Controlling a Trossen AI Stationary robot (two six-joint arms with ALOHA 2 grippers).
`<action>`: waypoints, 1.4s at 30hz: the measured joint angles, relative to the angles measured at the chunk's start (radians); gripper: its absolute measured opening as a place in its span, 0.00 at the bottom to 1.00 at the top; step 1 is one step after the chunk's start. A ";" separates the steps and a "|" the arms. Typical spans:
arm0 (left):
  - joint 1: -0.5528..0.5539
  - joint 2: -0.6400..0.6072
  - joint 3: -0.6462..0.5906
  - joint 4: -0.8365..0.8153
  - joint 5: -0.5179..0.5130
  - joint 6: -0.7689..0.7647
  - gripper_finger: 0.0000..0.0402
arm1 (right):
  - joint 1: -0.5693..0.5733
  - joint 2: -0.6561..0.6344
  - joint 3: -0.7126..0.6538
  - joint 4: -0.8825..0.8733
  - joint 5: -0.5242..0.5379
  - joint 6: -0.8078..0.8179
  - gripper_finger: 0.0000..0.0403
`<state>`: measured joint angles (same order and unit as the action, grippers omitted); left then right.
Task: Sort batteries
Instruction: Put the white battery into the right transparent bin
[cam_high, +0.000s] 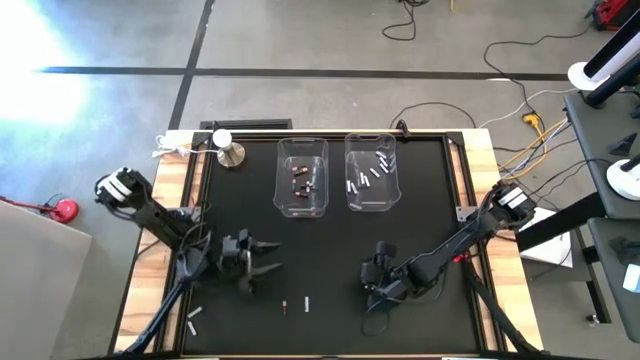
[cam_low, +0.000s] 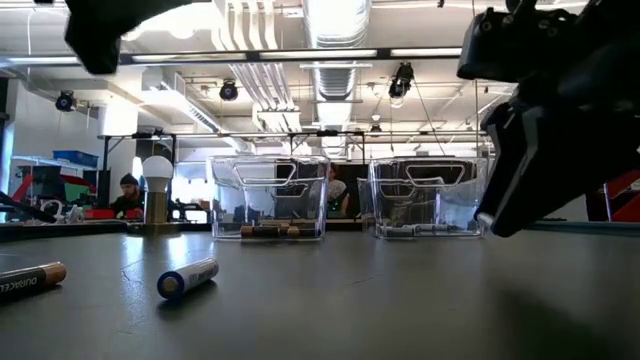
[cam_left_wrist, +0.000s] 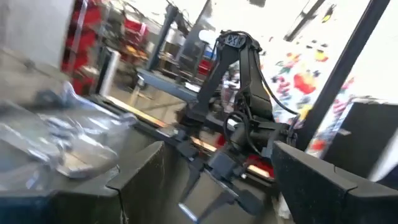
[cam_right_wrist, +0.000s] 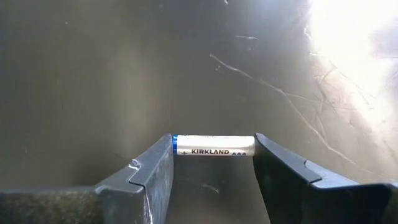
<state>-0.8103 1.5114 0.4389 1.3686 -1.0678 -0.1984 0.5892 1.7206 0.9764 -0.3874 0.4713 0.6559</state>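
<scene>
The right gripper (cam_right_wrist: 213, 163) sits low over the black table (cam_high: 420, 210), toward its front edge and right of centre. Its two fingers are partly closed on a white battery (cam_right_wrist: 214, 145) (printed KIRKLAND, blue band at one end), which lies crosswise between the fingertips with each end against a finger. Whether the cell is lifted clear of the surface cannot be told.

The left gripper (cam_high: 262, 258) hovers over the front left part of the table, fingers spread wide and holding nothing.

Two clear bins stand side by side near the back edge. The left bin (cam_high: 302, 178) holds a few dark batteries (cam_high: 301, 179); the right bin (cam_high: 372, 173) holds several white batteries (cam_high: 370, 173).

Loose cells lie near the front edge, between the two arms: a dark battery (cam_high: 284, 304) and, just beside it, a white one (cam_high: 307, 301). Two more white cells (cam_high: 193, 321) lie near the front left corner.

A lamp-like object with a round white top (cam_high: 224, 146) stands at the back left corner (not part of the sorting).
</scene>
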 joint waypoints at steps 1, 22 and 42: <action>0.016 -0.009 -0.023 0.000 0.030 -0.043 0.68 | 0.000 0.000 0.010 -0.012 0.000 0.000 0.46; 0.144 -0.011 -0.108 -0.117 0.176 -0.115 0.68 | -0.061 -0.225 0.294 -0.455 0.000 -0.114 0.46; 0.167 0.022 0.000 -0.191 0.143 0.083 0.68 | -0.983 -0.253 0.229 -0.409 -0.343 -0.431 0.46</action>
<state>-0.6435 1.5330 0.4393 1.1773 -0.9249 -0.1154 -0.3938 1.4678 1.2051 -0.7967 0.1283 0.2248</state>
